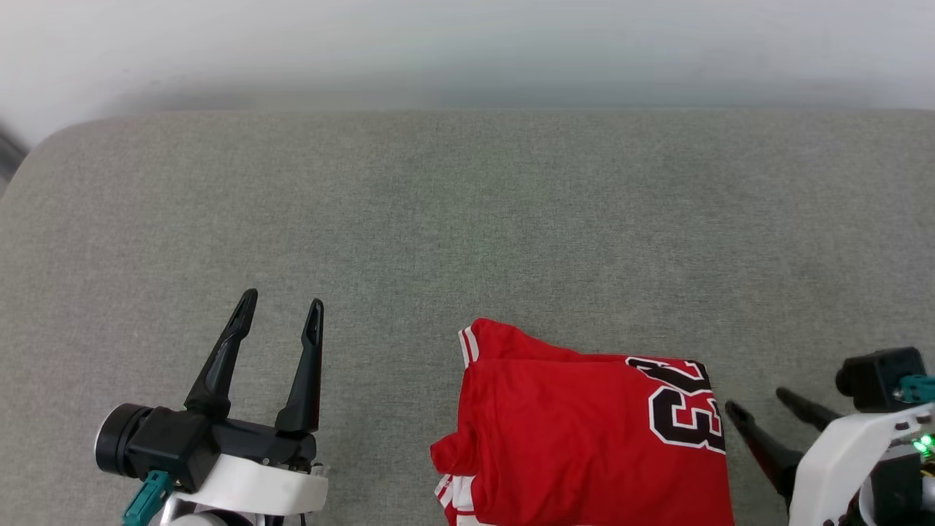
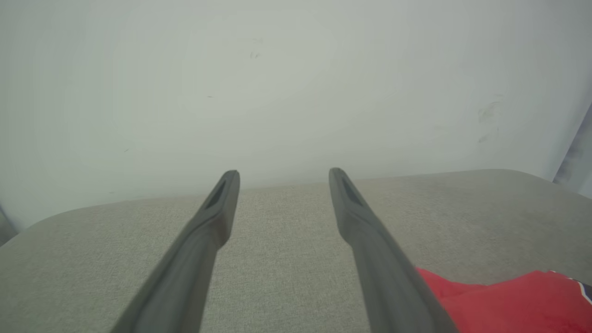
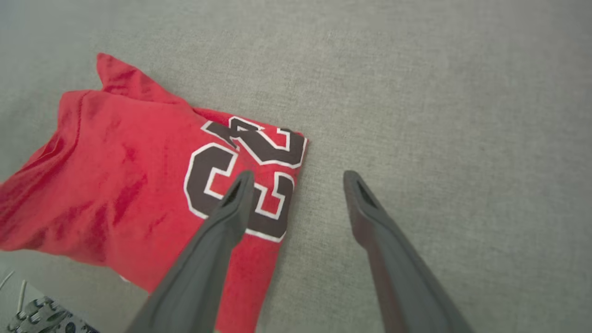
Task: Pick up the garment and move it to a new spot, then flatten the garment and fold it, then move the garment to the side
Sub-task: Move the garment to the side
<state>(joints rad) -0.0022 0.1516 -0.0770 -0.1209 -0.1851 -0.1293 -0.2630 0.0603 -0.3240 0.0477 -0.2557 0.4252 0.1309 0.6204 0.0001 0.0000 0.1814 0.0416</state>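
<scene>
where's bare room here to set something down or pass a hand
Free: the far half of the grey fabric surface up to the white wall, and the strip between the left tool and the folded red jersey T-shirt. Crowded: near right, where the right tool hovers at the shirt's edge.

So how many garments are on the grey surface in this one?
1. A folded red shirt lies at the near edge of the grey surface, right of centre in the head view, its lower part cut off by the picture's bottom edge.
</scene>
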